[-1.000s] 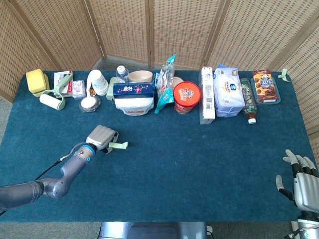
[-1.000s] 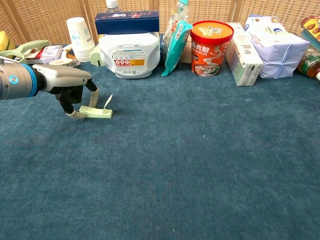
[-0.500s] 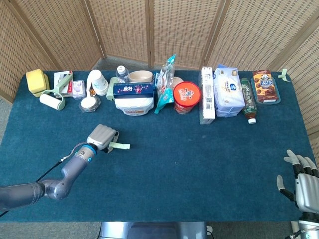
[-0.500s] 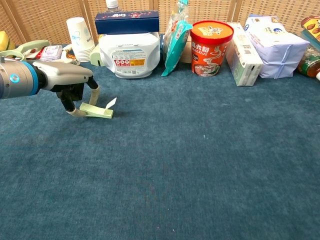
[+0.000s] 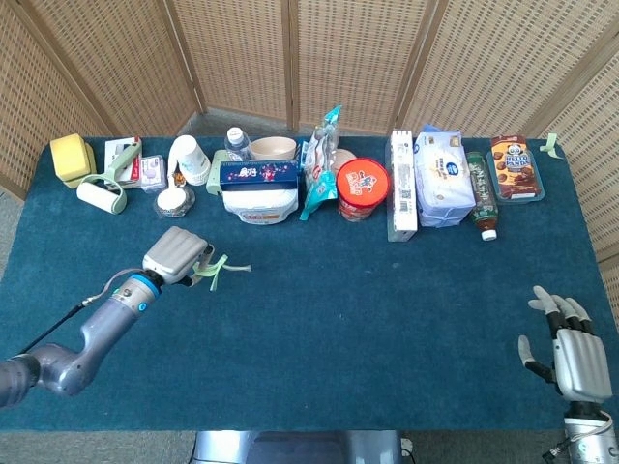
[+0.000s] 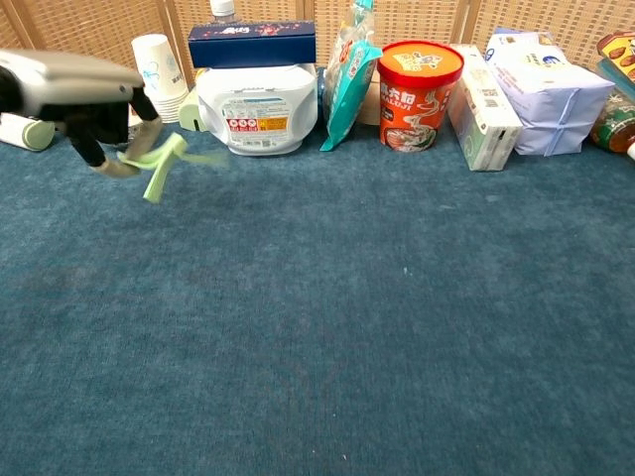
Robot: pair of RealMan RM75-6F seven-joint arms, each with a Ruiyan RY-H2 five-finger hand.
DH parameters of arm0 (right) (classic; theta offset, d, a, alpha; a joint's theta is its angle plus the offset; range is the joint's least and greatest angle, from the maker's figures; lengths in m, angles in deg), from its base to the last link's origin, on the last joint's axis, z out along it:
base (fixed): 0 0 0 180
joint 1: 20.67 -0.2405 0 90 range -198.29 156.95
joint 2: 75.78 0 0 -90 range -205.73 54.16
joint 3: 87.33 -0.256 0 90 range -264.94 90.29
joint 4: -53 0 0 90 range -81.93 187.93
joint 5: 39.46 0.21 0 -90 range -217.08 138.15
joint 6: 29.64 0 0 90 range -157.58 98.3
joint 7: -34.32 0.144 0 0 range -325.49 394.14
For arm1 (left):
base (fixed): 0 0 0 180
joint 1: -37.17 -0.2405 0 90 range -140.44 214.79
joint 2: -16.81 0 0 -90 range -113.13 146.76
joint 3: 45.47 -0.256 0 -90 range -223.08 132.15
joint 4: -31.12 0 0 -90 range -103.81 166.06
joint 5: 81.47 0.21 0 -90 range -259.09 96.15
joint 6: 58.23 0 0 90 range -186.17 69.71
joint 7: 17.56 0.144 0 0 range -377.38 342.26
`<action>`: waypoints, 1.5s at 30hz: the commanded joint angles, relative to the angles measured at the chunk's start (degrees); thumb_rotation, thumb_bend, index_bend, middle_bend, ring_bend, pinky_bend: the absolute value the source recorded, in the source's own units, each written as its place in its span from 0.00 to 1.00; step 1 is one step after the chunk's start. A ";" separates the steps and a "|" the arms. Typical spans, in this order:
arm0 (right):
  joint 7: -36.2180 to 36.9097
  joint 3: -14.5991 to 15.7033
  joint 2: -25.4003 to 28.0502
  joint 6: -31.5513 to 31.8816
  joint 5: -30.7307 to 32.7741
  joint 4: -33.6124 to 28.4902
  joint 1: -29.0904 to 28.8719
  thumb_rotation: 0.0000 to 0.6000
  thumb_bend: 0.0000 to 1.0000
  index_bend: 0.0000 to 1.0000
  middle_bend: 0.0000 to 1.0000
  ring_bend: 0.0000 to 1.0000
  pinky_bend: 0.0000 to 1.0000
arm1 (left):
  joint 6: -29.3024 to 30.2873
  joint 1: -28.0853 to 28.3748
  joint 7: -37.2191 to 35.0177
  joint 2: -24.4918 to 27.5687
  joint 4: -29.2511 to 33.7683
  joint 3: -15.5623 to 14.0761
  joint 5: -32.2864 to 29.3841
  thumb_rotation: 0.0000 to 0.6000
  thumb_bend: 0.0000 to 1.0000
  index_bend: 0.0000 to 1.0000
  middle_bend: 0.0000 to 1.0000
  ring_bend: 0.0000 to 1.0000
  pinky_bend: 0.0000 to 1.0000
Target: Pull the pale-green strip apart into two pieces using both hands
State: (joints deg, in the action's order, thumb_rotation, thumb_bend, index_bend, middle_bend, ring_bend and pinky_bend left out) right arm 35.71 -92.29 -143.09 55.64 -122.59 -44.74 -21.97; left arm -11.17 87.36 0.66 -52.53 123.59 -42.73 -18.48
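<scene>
Head view: both hands visible. Left hand (image 5: 177, 255) sits on the left half of the blue felt-like table (image 5: 319, 329), grey blocky back facing up, arm running off toward the lower left corner. It pinches the pale-green strip (image 5: 219, 270) at its fingertips; the strip splays out to the right in thin flat tails, one pointing right, one drooping. Whether it touches the cloth can't be told from here. Right hand (image 5: 566, 348) is at the lower right table edge, well apart from the strip, fingers spread and upright, holding nothing. Back row along the wicker screen: yellow sponge (image 5: 71, 156), lint roller (image 5: 101, 195), paper cups (image 5: 190, 159), white tub (image 5: 261, 202) with a navy box (image 5: 259, 174) on top, red noodle cup (image 5: 362, 188), tissue pack (image 5: 442, 176), cookie tray (image 5: 515, 167).

Chest view: only the left hand (image 6: 79, 104) shows, upper left, motion-blurred, palm down with dark fingers hanging. The strip (image 6: 159, 164) is clearly lifted off the table here, clamped at the fingertips, bent into a soft V with one limp tail hanging down and a fainter one trailing right. Looks thin, flexible, papery. The table's carpet pile texture reads well here. The noodle cup (image 6: 420, 94) shows glossy print and the tub (image 6: 257, 107) a label.
</scene>
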 commanded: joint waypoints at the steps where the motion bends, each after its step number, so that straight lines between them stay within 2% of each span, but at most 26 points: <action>1: 2.16 -0.14 -0.71 -1.76 -1.36 0.16 -1.65 1.00 0.47 0.08 0.31 0.13 0.12 | 0.14 -0.92 -2.47 4.02 3.59 -0.19 3.91 1.00 0.41 0.64 1.00 1.00 1.00; 7: 2.81 -0.93 -1.97 -3.35 -2.04 0.57 -3.80 1.00 0.47 0.08 0.31 0.13 0.13 | 0.10 -1.86 -6.23 6.87 6.52 0.40 6.14 1.00 0.41 0.64 1.00 1.00 1.00; 16: 3.27 -1.17 -1.97 -3.99 -1.96 0.40 -4.81 1.00 0.47 0.08 0.31 0.13 0.14 | -0.42 -2.57 -8.72 8.30 6.95 0.77 7.62 1.00 0.41 0.64 1.00 1.00 1.00; 39: 4.19 -0.43 -2.42 -4.98 -1.42 1.07 -5.72 1.00 0.47 0.08 0.31 0.13 0.14 | -3.00 -3.01 -14.93 7.51 3.63 1.98 9.44 1.00 0.41 0.64 1.00 1.00 1.00; 45: 8.00 -0.85 -3.28 -6.90 -2.26 1.30 -7.67 1.00 0.47 0.08 0.31 0.14 0.16 | -4.07 -2.35 -16.85 7.82 3.58 2.54 11.26 1.00 0.41 0.64 1.00 1.00 1.00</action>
State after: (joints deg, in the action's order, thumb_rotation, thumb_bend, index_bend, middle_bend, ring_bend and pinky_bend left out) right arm 42.58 -92.98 -146.10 49.33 -124.54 -43.57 -29.02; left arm -15.08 84.86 -15.96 -44.80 127.17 -40.34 -7.45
